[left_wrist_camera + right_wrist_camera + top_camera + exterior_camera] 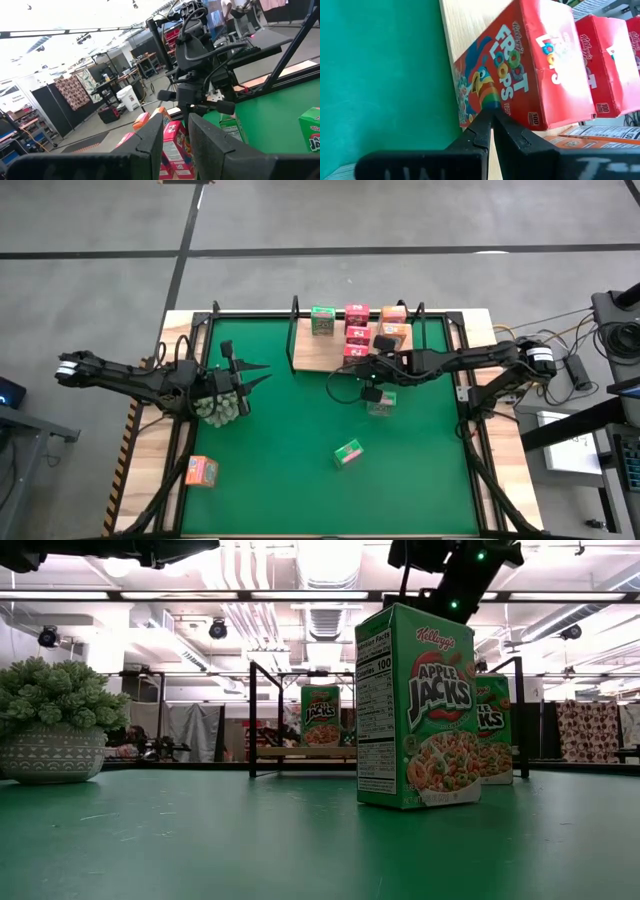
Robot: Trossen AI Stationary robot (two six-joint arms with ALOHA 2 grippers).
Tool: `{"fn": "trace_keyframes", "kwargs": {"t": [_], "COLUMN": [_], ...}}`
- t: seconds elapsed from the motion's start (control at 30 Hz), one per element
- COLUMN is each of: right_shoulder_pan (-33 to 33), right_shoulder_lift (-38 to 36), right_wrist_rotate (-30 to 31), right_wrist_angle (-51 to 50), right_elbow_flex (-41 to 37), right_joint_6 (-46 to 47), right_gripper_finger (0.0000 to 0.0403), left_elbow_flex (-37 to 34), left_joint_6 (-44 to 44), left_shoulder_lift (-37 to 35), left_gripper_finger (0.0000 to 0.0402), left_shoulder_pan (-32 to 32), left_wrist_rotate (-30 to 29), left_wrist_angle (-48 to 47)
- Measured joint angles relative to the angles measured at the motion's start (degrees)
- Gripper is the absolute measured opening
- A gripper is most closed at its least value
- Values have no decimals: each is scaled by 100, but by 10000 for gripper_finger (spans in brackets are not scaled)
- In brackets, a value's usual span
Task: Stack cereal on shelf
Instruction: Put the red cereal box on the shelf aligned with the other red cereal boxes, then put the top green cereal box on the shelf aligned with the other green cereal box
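Right gripper (492,117) hovers at the shelf (310,352) front, fingers together, empty, tips against the nearest red box (520,75). Best to nudge it flush with its row, gently. Left gripper (255,375) waits, slightly apart, by the ball (222,408).

The surface (300,460) is covered by a plain deep-green mat, with pale wood showing at its left and right edges. The shelf (318,352) at the far side is light wood with black wire uprights. On it stand one green cereal box (322,320), three pink-red boxes (357,332) printed with rainbow-coloured lettering and a blue-and-orange bird, and orange boxes (394,325). Two more green boxes (348,452), with mainly white lettering and a white side panel, stand on the mat; another orange box (201,471) lies near left. The grey-green spiky ball (222,407) sits in a grey pot with a white pattern.
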Motion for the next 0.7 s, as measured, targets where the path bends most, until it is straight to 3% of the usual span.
{"fn": "trace_keyframes", "kwargs": {"t": [0.43, 0.7], "right_shoulder_pan": [-31, 58], "right_shoulder_lift": [-4, -272], "right_wrist_rotate": [-48, -747], "right_wrist_angle": [0, -8], "right_elbow_flex": [0, 205], "right_joint_6": [-18, 193], "right_gripper_finger": [9, 9], "left_elbow_flex": [0, 0], "left_joint_6": [0, -1], "left_shoulder_lift": [0, 0], "left_gripper_finger": [76, 76], "left_shoulder_pan": [-1, -1], "left_wrist_rotate": [0, 0], "left_wrist_angle": [-2, -3]}}
